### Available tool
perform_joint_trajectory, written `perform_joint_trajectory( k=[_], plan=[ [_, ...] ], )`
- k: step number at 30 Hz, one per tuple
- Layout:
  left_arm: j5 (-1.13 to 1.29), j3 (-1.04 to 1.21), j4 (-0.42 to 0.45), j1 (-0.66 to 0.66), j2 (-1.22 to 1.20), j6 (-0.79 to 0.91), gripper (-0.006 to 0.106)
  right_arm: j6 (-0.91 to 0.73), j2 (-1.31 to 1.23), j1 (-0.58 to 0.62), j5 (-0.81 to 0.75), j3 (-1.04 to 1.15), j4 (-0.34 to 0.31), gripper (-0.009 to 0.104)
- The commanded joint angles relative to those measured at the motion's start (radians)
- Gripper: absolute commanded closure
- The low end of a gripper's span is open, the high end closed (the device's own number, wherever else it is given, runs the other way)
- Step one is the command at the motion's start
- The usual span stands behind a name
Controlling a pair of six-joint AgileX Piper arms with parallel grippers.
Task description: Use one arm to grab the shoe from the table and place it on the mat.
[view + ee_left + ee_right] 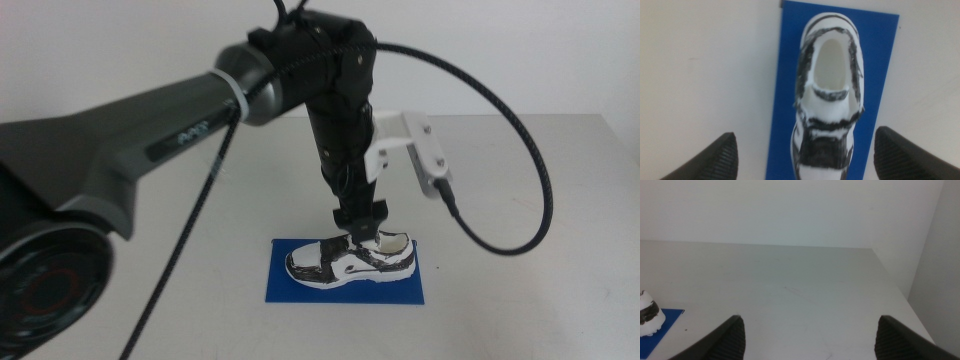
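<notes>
The white and black shoe (pixel 352 260) lies on its sole on the blue mat (pixel 300 290), toe toward the left of the middle view. The left arm reaches in from the left, and its gripper (pixel 362 228) hangs straight down just over the shoe's opening. In the left wrist view the left gripper (pixel 807 134) is open, its jaws spread wide to either side of the shoe (pixel 827 90), with the mat (pixel 885 60) beneath. The right gripper (pixel 811 319) is open over bare table, outside the middle view; its wrist view catches one end of the shoe (pixel 649 314) and a corner of the mat (pixel 662 325).
The off-white table (pixel 520 300) spreads around the mat on all sides. A white camera box (pixel 420 155) and a looping black cable (pixel 530 170) hang off the left arm's wrist. The table's far edge meets a pale wall (pixel 790 210).
</notes>
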Motion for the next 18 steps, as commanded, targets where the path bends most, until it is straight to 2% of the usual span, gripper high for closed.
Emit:
perform_joint_trajectory(
  k=[1,7,11,18],
  plan=[
    [0.093,-0.026,0.006,0.001,-0.106,-0.045,0.008,-0.013,-0.021,-0.005,-0.079,-0.01,-0.008,0.029],
    [0.093,-0.026,0.096,0.006,-0.227,-0.16,0.008,-0.013,-0.021,-0.005,-0.079,-0.01,-0.008,0.029],
    [0.093,-0.025,0.102,0.041,-0.317,-0.27,0.008,-0.013,-0.021,-0.005,-0.079,-0.01,-0.008,0.029],
    [0.093,-0.025,0.131,0.13,-0.465,-0.226,0.008,-0.013,-0.021,-0.005,-0.079,-0.01,-0.008,0.029]
  ],
)
